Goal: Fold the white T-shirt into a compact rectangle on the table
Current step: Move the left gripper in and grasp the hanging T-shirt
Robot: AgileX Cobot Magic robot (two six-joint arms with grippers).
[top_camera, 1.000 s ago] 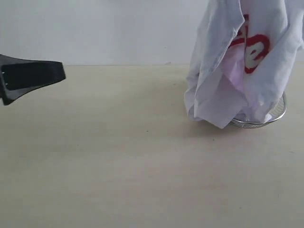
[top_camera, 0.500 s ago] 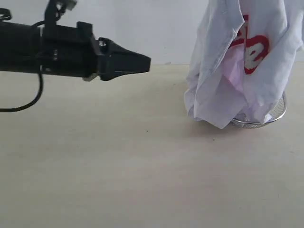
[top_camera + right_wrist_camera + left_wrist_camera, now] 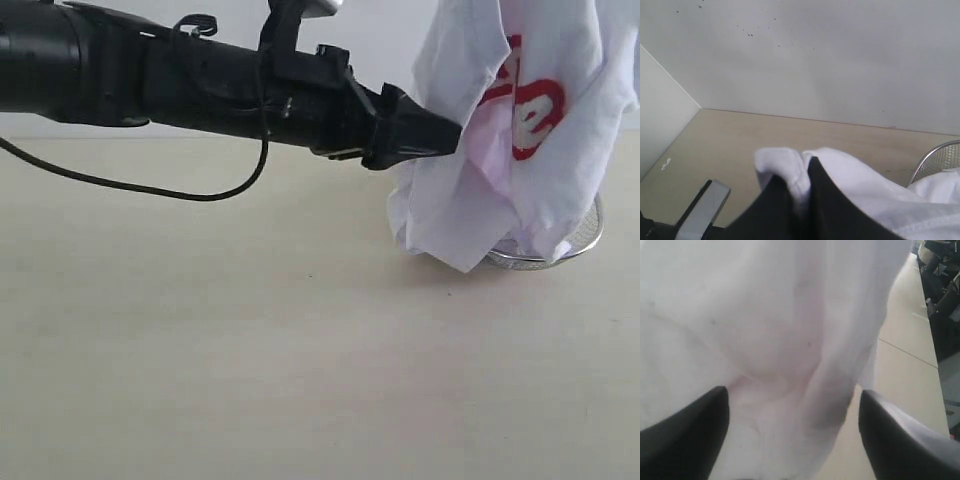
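The white T-shirt [image 3: 520, 140] hangs bunched at the upper right of the exterior view, its lower folds draped over a wire basket [image 3: 592, 236] on the table [image 3: 250, 350]. The right gripper [image 3: 801, 187] pinches a fold of cloth. The left gripper [image 3: 448, 135] meets the shirt's left edge, jaws spread, with cloth between them.

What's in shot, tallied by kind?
white T-shirt: 1
wire basket: 1
table: 1
pincers: 2 (left pincer open, right pincer shut on the shirt)
Total: 5
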